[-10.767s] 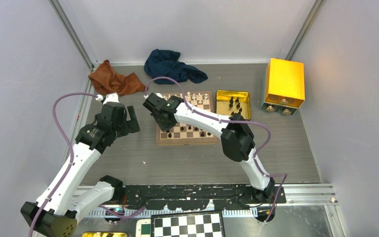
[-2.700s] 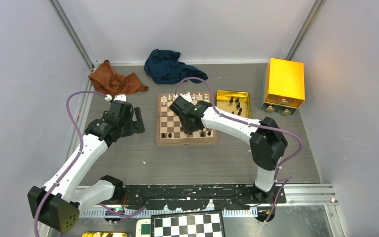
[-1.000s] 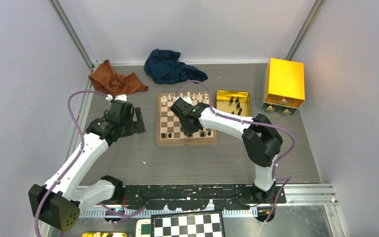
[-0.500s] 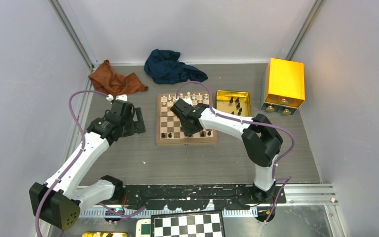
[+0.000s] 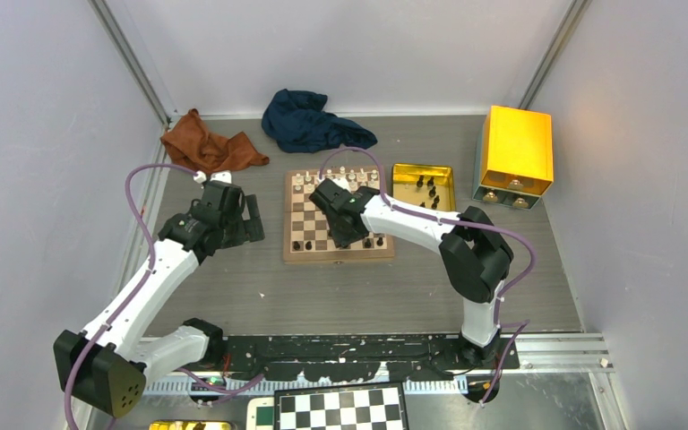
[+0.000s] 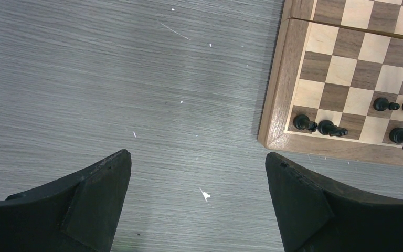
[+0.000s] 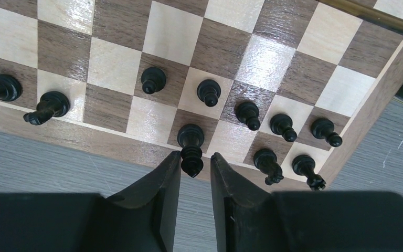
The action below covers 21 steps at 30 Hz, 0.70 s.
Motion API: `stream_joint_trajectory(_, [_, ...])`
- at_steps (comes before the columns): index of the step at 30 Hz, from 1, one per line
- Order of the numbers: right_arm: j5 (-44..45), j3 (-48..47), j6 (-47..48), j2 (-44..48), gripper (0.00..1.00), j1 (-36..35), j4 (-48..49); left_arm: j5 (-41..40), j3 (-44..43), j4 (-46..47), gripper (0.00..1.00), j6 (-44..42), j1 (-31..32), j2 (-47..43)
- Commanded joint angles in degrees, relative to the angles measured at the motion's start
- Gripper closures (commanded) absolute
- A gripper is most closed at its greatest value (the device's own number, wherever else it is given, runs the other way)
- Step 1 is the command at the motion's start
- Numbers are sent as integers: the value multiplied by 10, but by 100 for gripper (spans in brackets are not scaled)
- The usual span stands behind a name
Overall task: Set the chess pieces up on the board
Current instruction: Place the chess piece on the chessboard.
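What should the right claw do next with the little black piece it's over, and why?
Probably lift straight up. The right claw has a finger on either side of a black piece that stands upright on a square in the board's edge row. Small gaps show on both sides, so it looks let go. Moving sideways could knock it or the pieces beside it over.

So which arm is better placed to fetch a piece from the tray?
Likely right: right pincer is over the chessboard, beside the gold tray; left pincer hangs off the opposite rim.
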<state>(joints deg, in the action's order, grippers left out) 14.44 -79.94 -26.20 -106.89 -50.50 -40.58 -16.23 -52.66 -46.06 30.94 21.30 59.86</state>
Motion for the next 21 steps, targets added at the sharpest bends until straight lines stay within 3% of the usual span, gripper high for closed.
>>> stream_joint_trajectory(1, [9, -42, 6, 26, 67, 2, -15, 5, -4, 24, 0, -6, -2, 3])
stream_joint_trajectory(14, [29, -94, 18, 68, 66, 1, -41, -5, -14, 24, 0, -12, -3, 7])
stream_joint_trajectory(18, [103, -101, 39, 83, 56, 3, -28, -8, -19, 23, 0, -14, -3, 9])
stream_joint_trajectory(21, [155, -100, 51, 93, 43, 14, -4, -9, -24, 20, 0, -16, -3, 11])
